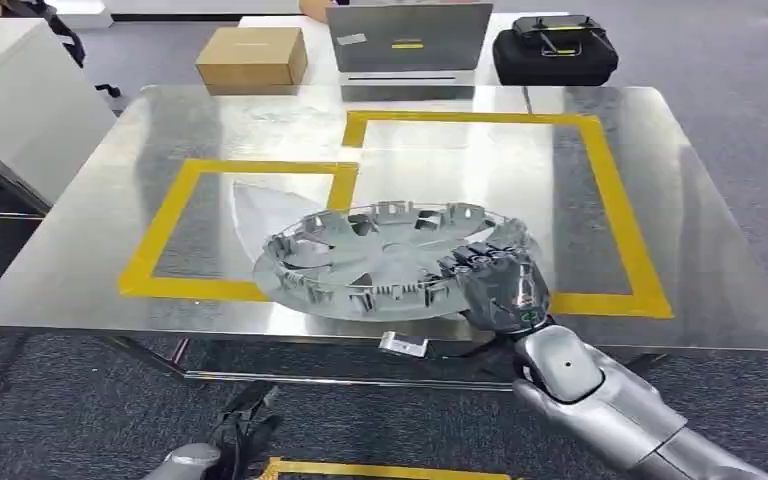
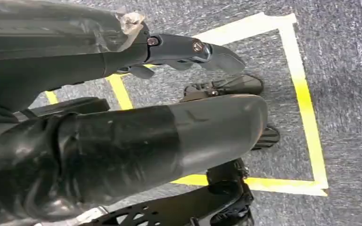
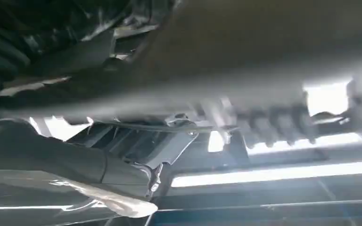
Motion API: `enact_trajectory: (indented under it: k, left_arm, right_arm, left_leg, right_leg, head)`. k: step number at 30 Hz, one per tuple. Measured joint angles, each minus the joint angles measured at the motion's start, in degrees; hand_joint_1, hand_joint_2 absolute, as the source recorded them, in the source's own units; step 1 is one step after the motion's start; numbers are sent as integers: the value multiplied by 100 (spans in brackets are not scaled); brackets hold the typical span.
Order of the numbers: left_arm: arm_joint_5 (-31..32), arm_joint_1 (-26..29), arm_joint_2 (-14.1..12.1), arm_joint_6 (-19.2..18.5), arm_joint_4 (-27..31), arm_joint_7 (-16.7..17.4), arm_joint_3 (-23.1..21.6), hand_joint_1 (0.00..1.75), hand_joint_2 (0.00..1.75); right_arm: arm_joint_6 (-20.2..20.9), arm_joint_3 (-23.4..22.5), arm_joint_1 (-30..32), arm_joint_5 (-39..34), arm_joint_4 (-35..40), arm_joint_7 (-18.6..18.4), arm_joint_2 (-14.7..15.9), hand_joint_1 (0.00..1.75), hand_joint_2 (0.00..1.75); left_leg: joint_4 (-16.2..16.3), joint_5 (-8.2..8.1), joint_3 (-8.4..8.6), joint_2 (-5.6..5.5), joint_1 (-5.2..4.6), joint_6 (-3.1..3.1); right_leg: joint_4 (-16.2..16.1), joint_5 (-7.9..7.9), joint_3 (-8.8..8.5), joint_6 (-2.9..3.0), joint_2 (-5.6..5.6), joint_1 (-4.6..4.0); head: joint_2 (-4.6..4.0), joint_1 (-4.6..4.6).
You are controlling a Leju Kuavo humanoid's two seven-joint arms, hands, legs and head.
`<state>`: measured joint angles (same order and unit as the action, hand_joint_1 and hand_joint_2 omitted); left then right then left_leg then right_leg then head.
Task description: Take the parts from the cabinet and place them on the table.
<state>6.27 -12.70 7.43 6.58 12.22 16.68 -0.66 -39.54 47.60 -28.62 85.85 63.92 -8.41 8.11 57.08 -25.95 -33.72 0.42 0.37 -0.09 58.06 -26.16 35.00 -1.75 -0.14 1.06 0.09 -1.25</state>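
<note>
Part (image 1: 380,262): grey, ribbed with small raised tabs along the rim.
Surface (image 1: 90,230): shiny silver, mirror-like.
Tape outlines (image 1: 615,190): yellow, two joined rectangles on the surface.
Right hand (image 1: 495,280): dark grey fingers, with a small red and green spot at the wrist.
Right arm (image 1: 600,395): silver.
Box (image 1: 252,56): plain brown cardboard.
Case (image 1: 554,50): black.
Floor (image 1: 740,60): grey-blue carpet.
Floor tape (image 2: 306,103): yellow, square outline.
</note>
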Motion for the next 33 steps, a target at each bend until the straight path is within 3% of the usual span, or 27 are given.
enact_trajectory:
  k: [4, 9, 15, 19, 28, 33]
  left_arm:
    - [22, -2, -2, -28, 0, 0, -15, 0, 0]
    - [37, -12, -2, -72, 0, 0, -28, 0, 0]
    - [37, -11, -6, -72, -2, 11, -28, 0, 0]
    - [42, -11, -7, -50, 0, 59, -28, 0, 0]
    - [87, -14, -26, -65, 0, 70, -28, 0, 0]
    - [87, -16, -37, -87, 0, 92, -28, 0, 0]
  right_arm:
    - [0, -312, -303, -293, -706, 590, -160, 175, 175]
    - [22, -450, -861, -330, -1767, 745, -376, 175, 175]
    - [68, -492, -1159, -80, -2408, 303, -520, 175, 175]
    - [398, -588, -1291, 86, -2690, -285, -597, 175, 175]
    - [1057, -933, -1440, -198, -3018, -557, -651, 175, 175]
    - [1183, -1156, -1490, -315, -3097, -595, -680, 175, 175]
  left_leg:
    - [16, 0, -9, 1, -3, 0]
    - [30, 5, -14, 1, -3, 4]
    - [34, 6, -17, 1, -3, 5]
    - [36, 5, -19, 1, -3, 5]
    - [38, 6, -21, 0, -3, 5]
    - [39, 6, -21, 1, -3, 5]
  right_leg:
    - [0, 13, 0, -18, 4, 4]
    - [0, 25, 0, -25, 2, 4]
    - [0, 29, 1, -29, 4, 5]
    - [0, 29, 2, -29, 3, 5]
    - [0, 29, 3, -29, 1, 5]
    - [0, 29, 3, -30, 5, 5]
  head:
    - [0, -2]
    - [0, -2]
    - [0, -2]
    - [0, -2]
    - [0, -2]
    - [0, 0]
